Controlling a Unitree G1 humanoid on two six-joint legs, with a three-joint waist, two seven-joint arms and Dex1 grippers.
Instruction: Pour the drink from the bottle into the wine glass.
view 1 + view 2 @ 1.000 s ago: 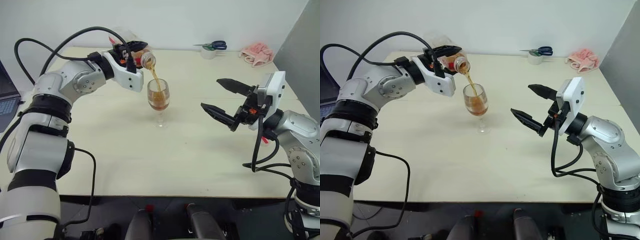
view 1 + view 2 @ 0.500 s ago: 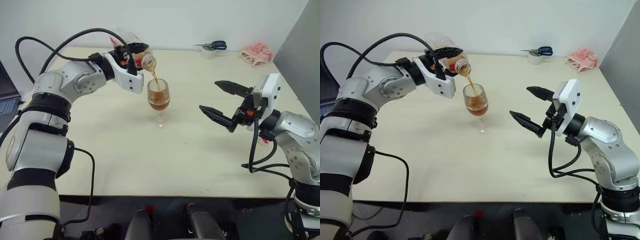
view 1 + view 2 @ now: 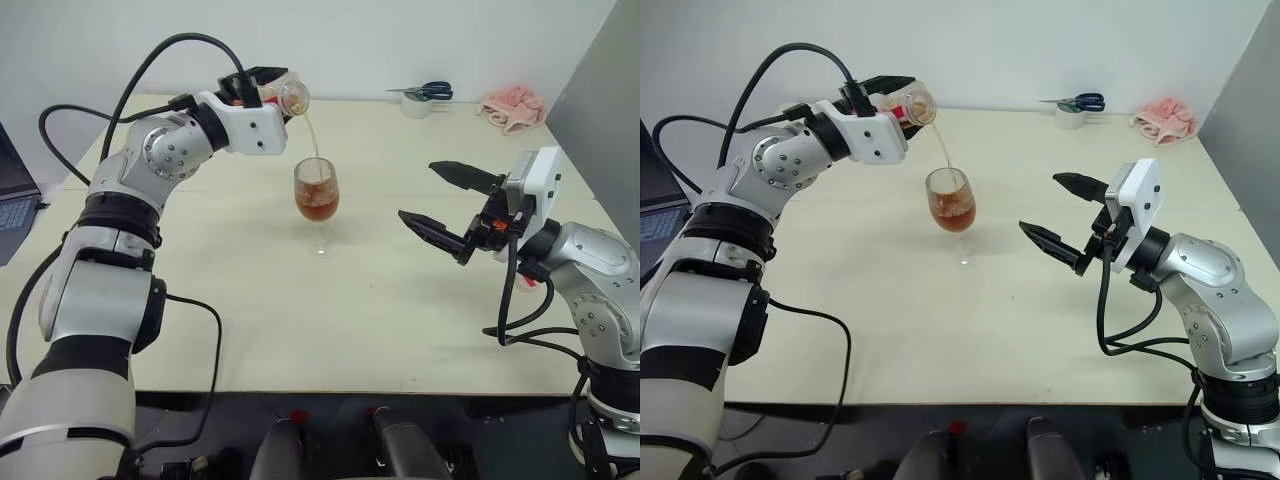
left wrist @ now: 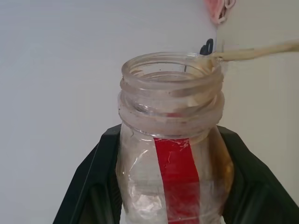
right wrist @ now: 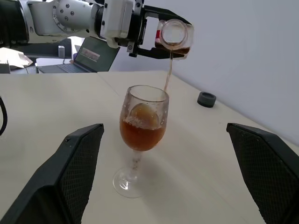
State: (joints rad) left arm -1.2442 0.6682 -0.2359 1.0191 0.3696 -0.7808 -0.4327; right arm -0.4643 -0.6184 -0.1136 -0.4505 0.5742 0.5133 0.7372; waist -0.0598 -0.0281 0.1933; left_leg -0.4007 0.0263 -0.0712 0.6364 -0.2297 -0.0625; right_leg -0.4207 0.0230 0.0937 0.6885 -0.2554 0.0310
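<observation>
The left hand [image 3: 262, 88] grasps the bottle [image 3: 290, 95] tipped over, mouth above the wine glass [image 3: 317, 200], a thin stream of drink [image 3: 313, 145] falling into it. The glass stands on the counter [image 3: 300, 320], partly full. The right hand [image 3: 447, 201] hangs released, well right of the glass.

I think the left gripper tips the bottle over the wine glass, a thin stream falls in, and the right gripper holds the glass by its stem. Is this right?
Not quite. The right gripper is open and apart from the wine glass, as the left eye view shows. The rest is right.
</observation>
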